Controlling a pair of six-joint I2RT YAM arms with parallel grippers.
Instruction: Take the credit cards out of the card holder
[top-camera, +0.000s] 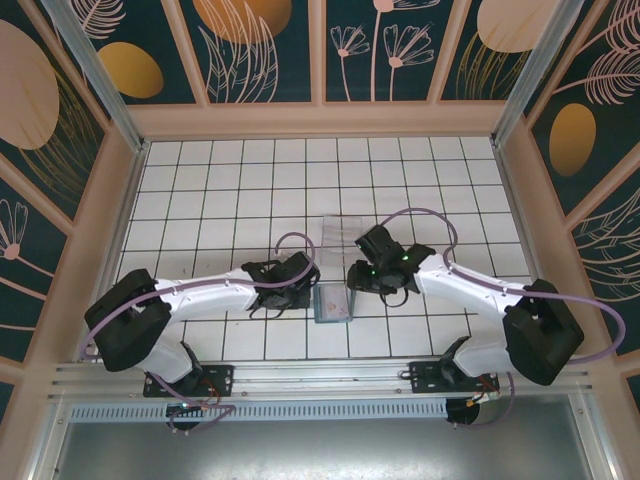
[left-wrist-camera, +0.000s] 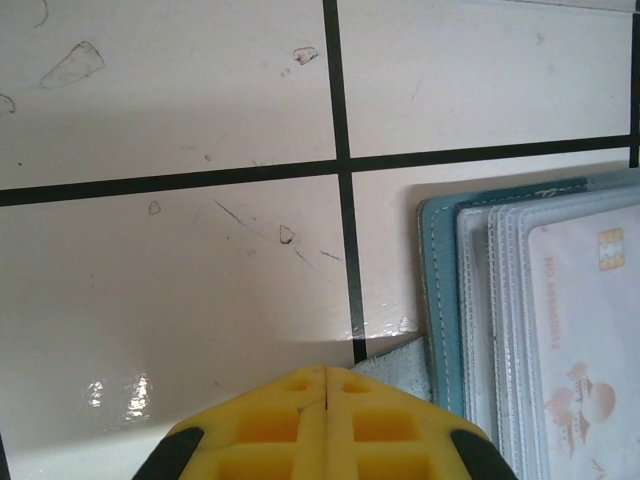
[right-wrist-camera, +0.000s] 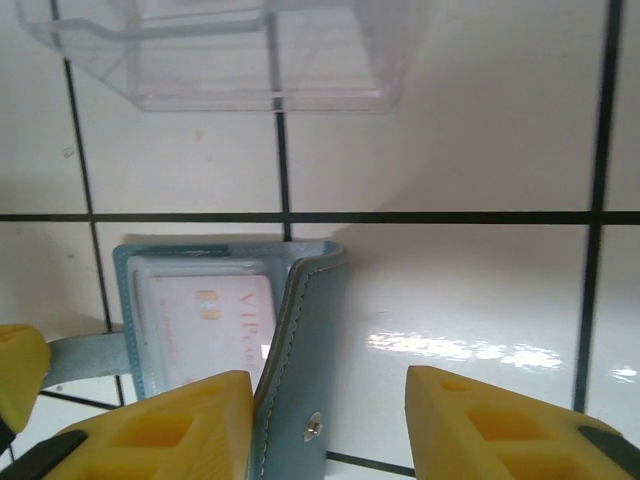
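- Teal wallet (top-camera: 332, 303) lies open on the tiles, with a pale card (right-wrist-camera: 210, 320) in its sleeve.
- The clear tray (top-camera: 343, 232) sits just beyond the wallet.
- The left gripper (left-wrist-camera: 325, 385), fingers closed, pinches the wallet's grey tab (left-wrist-camera: 398, 358).
- The right gripper (right-wrist-camera: 330, 385) is half open and straddles the wallet's raised flap (right-wrist-camera: 300, 330) without gripping it.

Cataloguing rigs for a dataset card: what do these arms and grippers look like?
The left arm and right arm have white links with black joint housings and a lilac cable looping alongside. The fingers are yellow pocketed plastic on black mounts.
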